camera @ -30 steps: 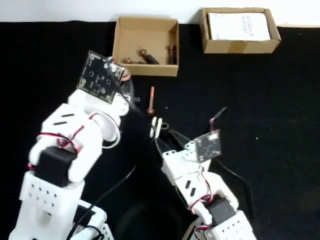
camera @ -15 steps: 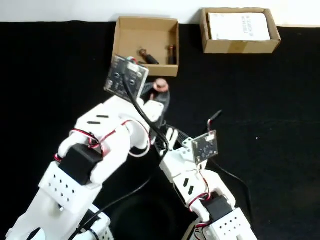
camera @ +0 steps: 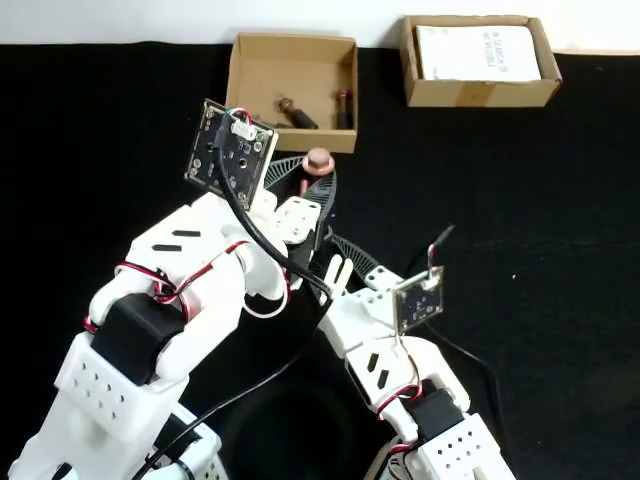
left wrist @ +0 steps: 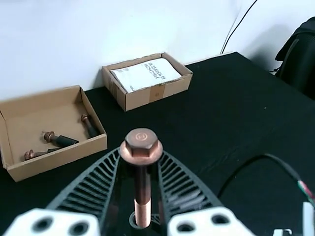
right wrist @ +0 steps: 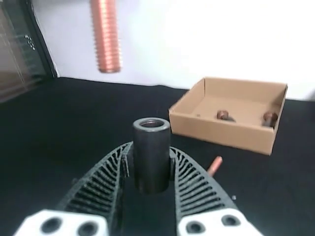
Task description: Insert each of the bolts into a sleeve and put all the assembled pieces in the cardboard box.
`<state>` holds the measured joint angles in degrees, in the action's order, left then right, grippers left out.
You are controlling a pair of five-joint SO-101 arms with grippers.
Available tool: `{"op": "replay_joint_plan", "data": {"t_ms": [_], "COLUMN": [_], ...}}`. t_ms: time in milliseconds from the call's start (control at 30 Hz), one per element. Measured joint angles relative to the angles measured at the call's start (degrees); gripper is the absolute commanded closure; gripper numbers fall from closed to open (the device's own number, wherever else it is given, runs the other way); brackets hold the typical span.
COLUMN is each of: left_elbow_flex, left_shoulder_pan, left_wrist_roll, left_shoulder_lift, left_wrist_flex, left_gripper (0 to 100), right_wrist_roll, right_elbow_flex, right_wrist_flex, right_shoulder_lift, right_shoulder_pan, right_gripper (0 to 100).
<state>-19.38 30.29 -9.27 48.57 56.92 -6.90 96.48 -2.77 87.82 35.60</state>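
Note:
My left gripper (left wrist: 141, 164) is shut on a copper bolt (left wrist: 141, 189), held upright with its hex head (camera: 319, 161) on top. My right gripper (right wrist: 151, 150) is shut on a black sleeve (right wrist: 151, 155), standing upright with its bore facing up. The bolt's threaded end (right wrist: 105, 39) hangs above the sleeve and off to one side, apart from it. In the high view the left gripper (camera: 310, 182) sits just behind the right gripper (camera: 340, 252), near the cardboard box (camera: 290, 140). Three assembled pieces (camera: 300, 112) lie in the box.
A loose copper bolt (right wrist: 214, 164) lies on the black table between the sleeve and the cardboard box (right wrist: 221, 133). A second cardboard box (camera: 480, 92) holding a white booklet stands at the back right. A black cable (left wrist: 256, 164) trails across the table.
The left arm has swung right with its bolt, from beside the box to a spot over the right gripper. The right arm has shifted only slightly.

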Motion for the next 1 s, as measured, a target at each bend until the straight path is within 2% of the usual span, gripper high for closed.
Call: {"op": "replay_joint_plan", "data": {"t_ms": [233,1000], "left_elbow_flex": [0.0,-11.4], "left_shoulder_pan": [0.0,0.0], "left_wrist_roll": [0.0,0.2], "left_shoulder_lift": [0.0,0.0], "left_wrist_flex": [0.1,-9.1], "left_gripper": [99,99], "right_wrist_roll": [6.2,6.5], "right_elbow_flex": [0.0,0.0], "right_wrist_flex": [0.6,0.6], "right_shoulder_lift": [0.0,-0.1], "right_shoulder_pan": [0.0,0.0], "right_gripper": [99.2,99.2]}}
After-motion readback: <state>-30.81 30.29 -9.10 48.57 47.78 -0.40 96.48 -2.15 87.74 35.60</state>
